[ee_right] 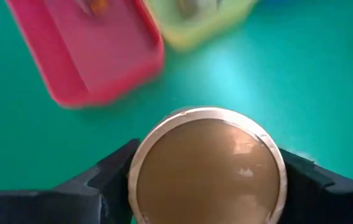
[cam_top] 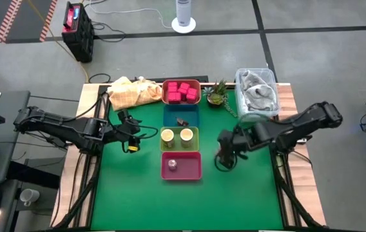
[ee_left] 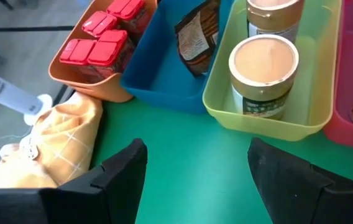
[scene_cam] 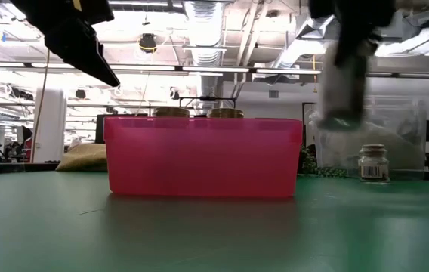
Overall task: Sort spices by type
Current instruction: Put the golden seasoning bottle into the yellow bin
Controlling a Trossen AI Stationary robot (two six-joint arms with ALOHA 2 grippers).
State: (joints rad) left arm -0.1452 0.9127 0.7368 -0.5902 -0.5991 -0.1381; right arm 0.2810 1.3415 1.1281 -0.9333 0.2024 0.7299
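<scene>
1. At the right of the green table [cam_top: 254, 193], a jar [ee_right: 206, 168] with a round tan lid is clamped between the fingers of the right gripper [cam_top: 225, 154]; from the wrist only the lid is seen, the body being hidden beneath it.
2. In the low view the same jar is blurred, held upright and clear of the mat, its long axis vertical.
3. A small lidded jar [scene_cam: 372, 162] stands on the mat to the right of the pink tray [scene_cam: 204, 157] in the low view (its contents cannot be made out).
4. The left gripper [cam_top: 131, 135] is held spread and empty, just left of the trays.
5. Down the table's middle, an orange tray [cam_top: 182, 101] of red boxes [cam_top: 180, 91], a blue tray [cam_top: 170, 118] with a dark packet [ee_left: 196, 38], a green tray [cam_top: 179, 147] with two tan cylinders [cam_top: 176, 135] standing upright, and the pink tray are lined up.
6. A yellow cloth [cam_top: 131, 91], a small plant [cam_top: 216, 95] and a clear bin [cam_top: 258, 91] are set along the far edge; grey floor surrounds the table.
</scene>
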